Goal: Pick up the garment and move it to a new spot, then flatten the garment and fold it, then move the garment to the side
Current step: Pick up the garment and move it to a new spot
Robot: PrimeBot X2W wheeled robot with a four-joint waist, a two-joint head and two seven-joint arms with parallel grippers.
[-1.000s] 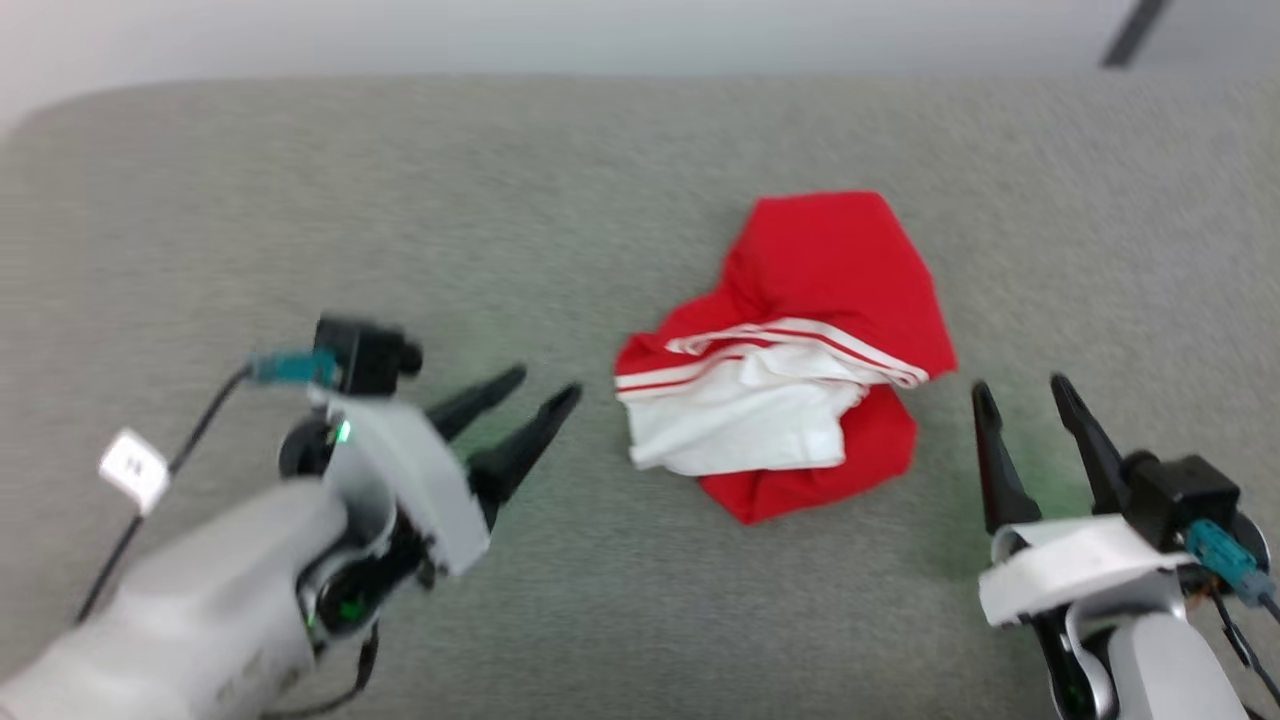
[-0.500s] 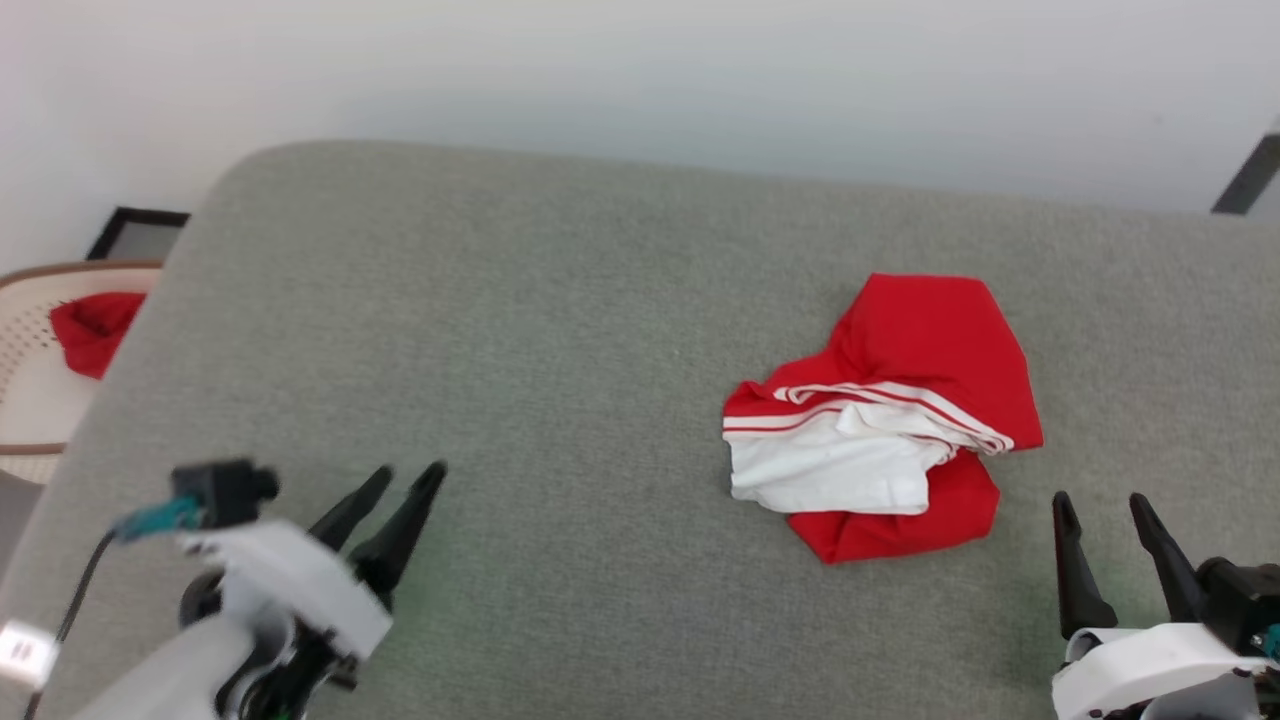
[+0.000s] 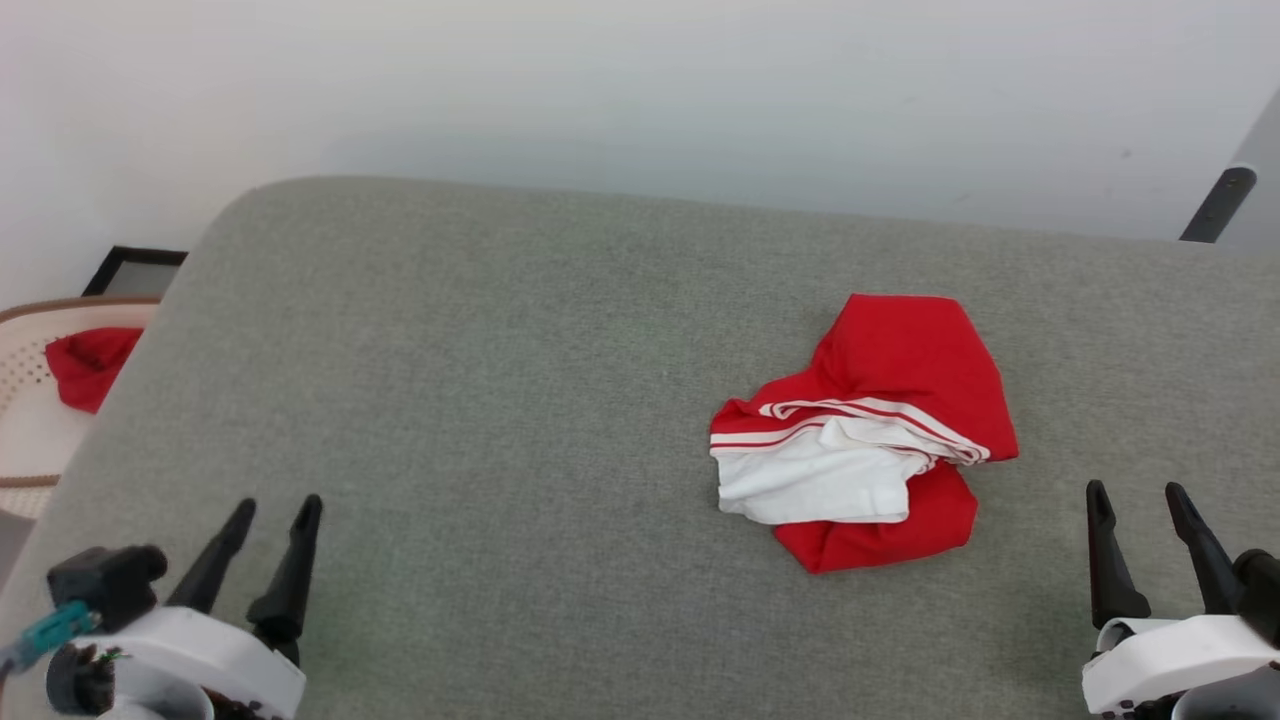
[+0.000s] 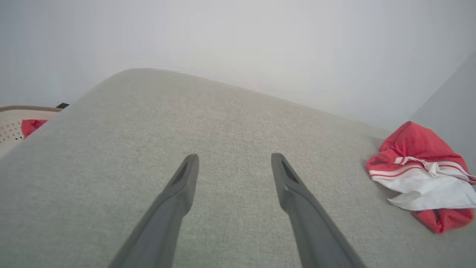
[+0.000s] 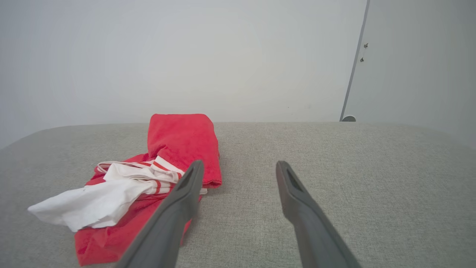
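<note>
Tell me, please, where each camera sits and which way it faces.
Head view: on the head, facing forward and down at the cushion and garment; left gripper and right gripper at the bottom corners.
Left wrist view: on the left wrist, along its open fingers across the cushion; garment far right.
Right wrist view: on the right wrist, along its open fingers toward the wall; garment at left.
Shared: all show the garment.

The upholstered surface (image 3: 480, 400) is left unobstructed between the left hand (image 3: 278, 503) and the garment (image 3: 870, 430), which are well apart. A raised obstacle is formed by the garment, near the right hand (image 3: 1137, 489) and to its left. Bare fabric is presented ahead of both hands. Passage past the far edge is closed by the wall (image 3: 640, 100); a basket (image 3: 18, 385) is stationed beyond the left edge.
</note>
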